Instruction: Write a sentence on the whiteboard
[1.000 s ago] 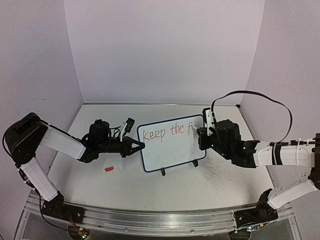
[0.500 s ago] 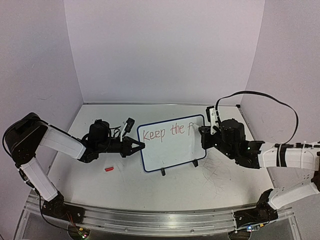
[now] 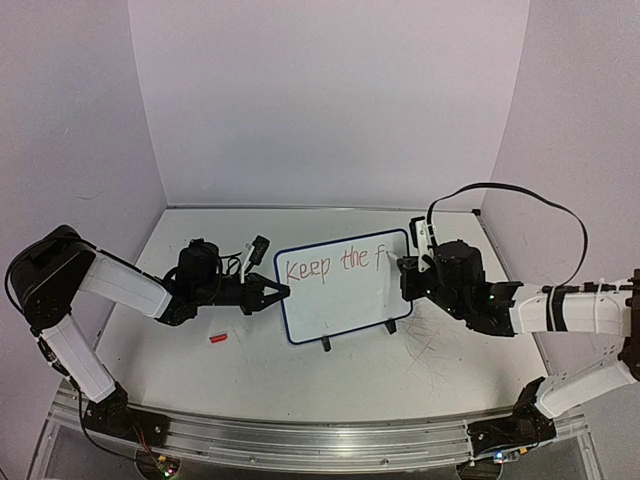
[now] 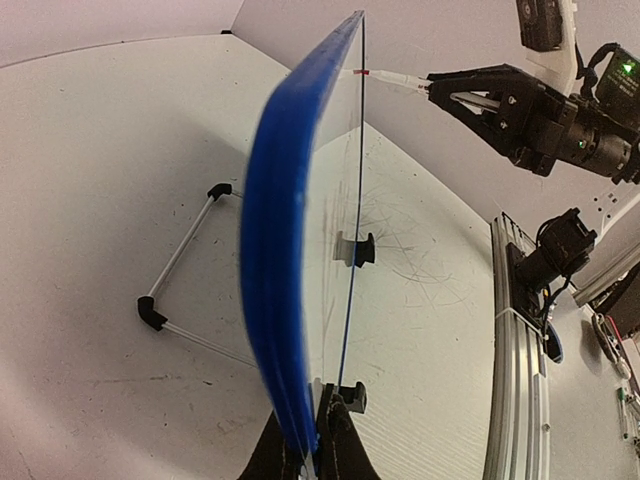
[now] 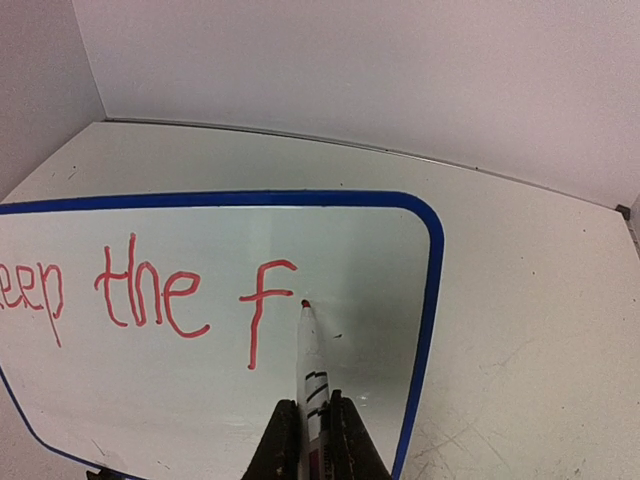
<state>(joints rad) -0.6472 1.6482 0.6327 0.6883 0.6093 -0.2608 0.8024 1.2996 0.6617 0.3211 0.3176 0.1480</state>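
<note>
Soft, even light fills the pale lilac-tinted enclosure walls (image 3: 330, 100) in the overhead view, leaving only faint, soft-edged shadows beneath the arms on the scratched white tabletop (image 3: 300, 370); the lower corners fall darker. Seen from the left wrist, the small white whiteboard with its thin dark-blue rim (image 4: 285, 300) sits so near the lens that the rim smears out of focus, while wide-angle distortion bows it and the silver aluminium rail (image 4: 515, 350). From the right wrist, the thin red handwritten letters (image 5: 150, 290) read crisp, a greyish sheen dulls the board's lower half, and the white-barrelled red-tipped marker (image 5: 308, 350) softens towards the frame's bottom edge
</note>
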